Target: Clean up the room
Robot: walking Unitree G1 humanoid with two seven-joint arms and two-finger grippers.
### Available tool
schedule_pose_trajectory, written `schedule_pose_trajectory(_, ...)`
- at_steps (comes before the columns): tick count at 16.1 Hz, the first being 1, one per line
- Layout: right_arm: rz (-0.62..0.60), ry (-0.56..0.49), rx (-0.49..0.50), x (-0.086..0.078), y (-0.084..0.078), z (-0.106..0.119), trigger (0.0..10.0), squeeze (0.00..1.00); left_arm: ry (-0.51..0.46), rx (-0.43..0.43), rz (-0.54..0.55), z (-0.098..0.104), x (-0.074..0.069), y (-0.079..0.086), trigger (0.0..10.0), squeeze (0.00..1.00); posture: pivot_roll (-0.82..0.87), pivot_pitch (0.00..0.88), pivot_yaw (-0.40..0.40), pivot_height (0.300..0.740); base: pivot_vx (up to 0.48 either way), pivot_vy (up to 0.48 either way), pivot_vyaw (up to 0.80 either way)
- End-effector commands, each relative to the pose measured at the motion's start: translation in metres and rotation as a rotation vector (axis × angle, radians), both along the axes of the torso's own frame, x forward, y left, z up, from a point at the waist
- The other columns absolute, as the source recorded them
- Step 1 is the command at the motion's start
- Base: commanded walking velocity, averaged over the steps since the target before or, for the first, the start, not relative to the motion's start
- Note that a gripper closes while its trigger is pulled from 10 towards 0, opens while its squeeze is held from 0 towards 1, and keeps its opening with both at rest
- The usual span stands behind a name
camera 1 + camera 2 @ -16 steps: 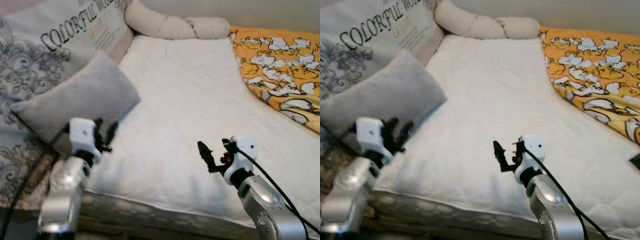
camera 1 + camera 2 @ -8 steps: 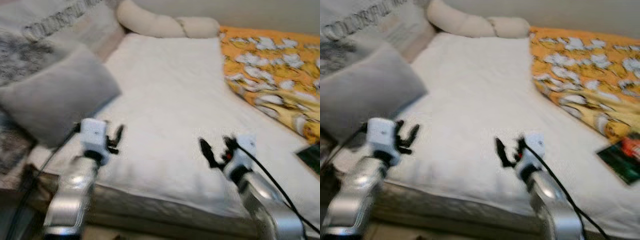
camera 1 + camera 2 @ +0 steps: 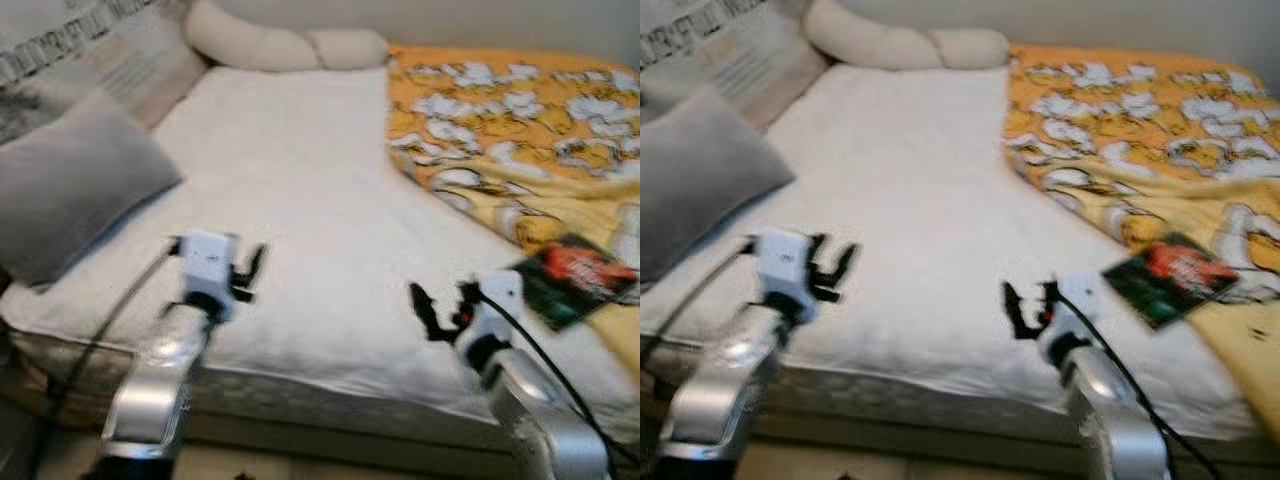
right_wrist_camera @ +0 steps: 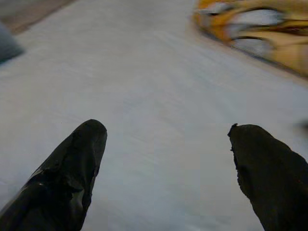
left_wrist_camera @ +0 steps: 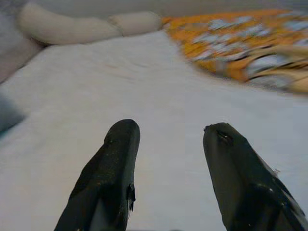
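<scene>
We are looking at a flat, dark glossy packet lying on the white bed at the edge of the orange blanket; it is likely light, thin and slippery, so we judge its near edge the place to pinch. Our right hand is hovering open near it and our left hand is hanging open well apart, with nothing lying between, and a grey pillow is sitting at the bed's far left.

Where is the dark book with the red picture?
In the eye views, the book lies on the bed's right side, at the edge of the orange blanket, just beyond the right gripper.
</scene>
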State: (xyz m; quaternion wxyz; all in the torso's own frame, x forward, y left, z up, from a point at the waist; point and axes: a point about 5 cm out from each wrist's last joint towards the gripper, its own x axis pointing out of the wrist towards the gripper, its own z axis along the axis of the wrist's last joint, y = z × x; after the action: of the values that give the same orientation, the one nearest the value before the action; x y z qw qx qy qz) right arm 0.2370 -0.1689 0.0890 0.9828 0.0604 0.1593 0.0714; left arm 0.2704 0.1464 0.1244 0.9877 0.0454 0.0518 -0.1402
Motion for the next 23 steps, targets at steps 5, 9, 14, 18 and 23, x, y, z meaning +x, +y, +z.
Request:
schedule_pose_trajectory(5, 0.025, -0.02, -0.009, 0.007, 0.006, 0.007, 10.0, 0.0, -0.013, -0.035, 0.034, 0.006, 0.002, 0.007, 10.0, 0.0, 0.0, 0.0, 0.033, 0.74, 0.0, -0.274, 0.0)
schedule_pose_trajectory(9, 0.019, 0.0, -0.012, 0.014, 0.006, 0.006, 10.0, 0.0, -0.013, -0.04, -0.01, 0.008, 0.003, 0.005, 10.0, 0.0, 0.02, 0.0, 0.026, 0.74, 0.06, 0.0, -0.2)
schedule_pose_trajectory(14, 0.045, 0.006, -0.029, 0.018, 0.007, 0.004, 10.0, 0.0, -0.016, -0.058, 0.009, 0.011, 0.007, 0.01, 10.0, 0.0, 0.02, 0.0, 0.025, 0.74, 0.25, 0.0, -0.48)
schedule_pose_trajectory(18, 0.075, 0.013, -0.055, 0.023, 0.006, 0.003, 10.0, 0.0, -0.007, -0.055, 0.013, 0.01, 0.006, 0.015, 10.0, 0.0, 0.03, 0.0, 0.02, 0.74, 0.261, 0.0, 0.0)
schedule_pose_trajectory(23, 0.081, 0.021, -0.047, 0.025, 0.007, 0.002, 10.0, 0.0, 0.0, -0.053, 0.011, 0.01, 0.006, 0.018, 10.0, 0.0, 0.03, 0.0, 0.024, 0.74, 0.264, 0.0, -0.46)
